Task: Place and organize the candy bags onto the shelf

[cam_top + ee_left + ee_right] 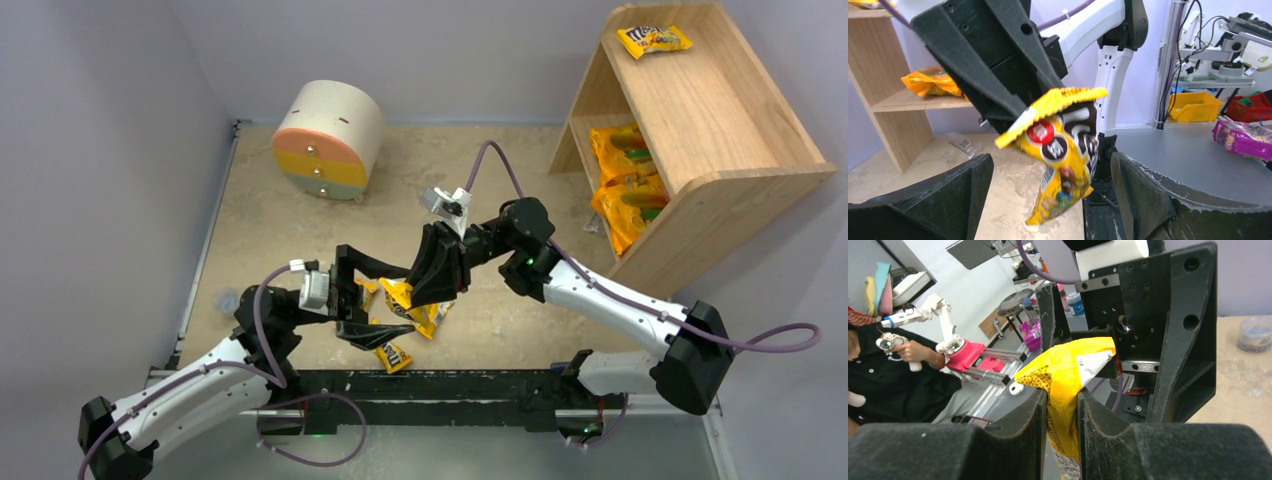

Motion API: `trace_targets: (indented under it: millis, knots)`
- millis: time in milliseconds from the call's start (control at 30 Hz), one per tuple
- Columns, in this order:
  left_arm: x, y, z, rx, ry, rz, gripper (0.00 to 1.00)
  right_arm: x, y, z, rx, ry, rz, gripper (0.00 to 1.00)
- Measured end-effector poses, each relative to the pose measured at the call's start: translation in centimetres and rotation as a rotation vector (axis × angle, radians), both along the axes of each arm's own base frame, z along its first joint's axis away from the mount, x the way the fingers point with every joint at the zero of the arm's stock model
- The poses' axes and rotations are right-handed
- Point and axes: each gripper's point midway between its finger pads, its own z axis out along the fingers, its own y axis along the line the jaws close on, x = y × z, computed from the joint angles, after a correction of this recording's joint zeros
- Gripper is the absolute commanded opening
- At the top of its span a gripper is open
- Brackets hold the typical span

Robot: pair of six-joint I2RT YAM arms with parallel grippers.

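In the top view, a yellow M&M's packet (400, 293) is gripped by the right hand (420, 295) above the worktop (260, 220), between the two arms. The left hand (385, 303) is held spread open around it, one finger on either side. More loose packets (392, 356) are seen lying on the worktop just below. The shelf (700, 130) stands well apart at the far right. One packet (653, 40) is already laid on its top tier, and the orange bags (625, 185) are lodged on the lower tier. A round cabinet (328, 140) is left unused at the back.

In the left wrist view, the gripped packet is pinched around its body, so that it hangs freely with its printed face exposed. The left fingers are parted widely on both sides and no contact is seen. This is judged to be a handover or a regrasp being prepared, although which cannot be told.

In the right wrist view, the right fingers are closed firmly on the packet's body, with the foil folded between them. The open left hand is seen directly behind it.
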Motion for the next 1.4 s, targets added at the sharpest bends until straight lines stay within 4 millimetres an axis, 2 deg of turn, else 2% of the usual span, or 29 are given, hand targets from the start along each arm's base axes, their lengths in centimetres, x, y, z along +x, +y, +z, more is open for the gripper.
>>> trace_targets:
  millis: [133, 333, 433, 567, 600, 633, 667, 767, 900, 1033, 1133, 1267, 1367, 1400]
  knots:
    - [-0.1, -0.9, -0.2, 0.025, -0.004, -0.045, 0.76, -0.1, 0.2, -0.6, -0.023, 0.007, 0.003, 0.28]
    - [0.1, -2.4, -2.2, 0.098, 0.05, -0.107, 0.44, -0.1, 0.2, -0.6, -0.017, -0.011, 0.008, 0.31]
    - [-0.2, -2.5, -2.3, 0.102, 0.055, -0.129, 0.28, -0.1, 0.2, -0.5, -0.013, -0.019, 0.009, 0.32]
    - [-0.6, -2.5, -1.9, 0.091, 0.04, -0.153, 0.1, 0.1, 0.4, -0.5, -0.013, -0.028, 0.008, 0.39]
    - [-0.7, -2.5, -1.9, 0.09, 0.038, -0.155, 0.05, 0.2, 0.5, -0.5, -0.014, -0.029, 0.006, 0.44]
    - [-0.7, -2.5, -1.9, 0.091, 0.044, -0.158, 0.03, 0.2, 0.5, -0.5, -0.016, -0.033, 0.005, 0.54]
    - [-0.7, -2.5, -1.9, 0.091, 0.046, -0.158, 0.02, 0.3, 0.6, -0.6, -0.022, -0.035, 0.003, 0.63]
    - [-0.4, -2.5, -2.2, 0.102, 0.066, -0.147, 0.0, 0.5, 0.8, -0.3, -0.033, -0.047, -0.013, 0.82]
    - [0.4, -2.5, -2.5, 0.108, 0.104, -0.105, 0.0, 1.2, 1.1, 0.9, -0.03, -0.093, -0.101, 0.98]
    - [1.6, -2.3, -2.6, 0.103, 0.175, -0.031, 0.0, 3.4, 0.8, 2.1, -0.017, -0.124, -0.319, 0.99]
    - [3.8, -2.2, -3.1, 0.106, 0.292, 0.084, 0.0, 5.4, -0.2, 2.5, 0.001, -0.14, -0.509, 0.99]
    - [6.5, -1.8, -3.8, 0.119, 0.416, 0.221, 0.0, 7.4, -0.7, 1.0, -0.03, -0.143, -0.641, 0.96]
    - [7.6, -2.0, -4.5, 0.143, 0.469, 0.271, 0.0, 8.9, 0.3, -1.1, -0.088, -0.135, -0.669, 0.88]
    - [7.9, -2.1, -4.8, 0.153, 0.484, 0.282, 0.0, 9.3, 0.6, -1.8, -0.111, -0.131, -0.673, 0.8]
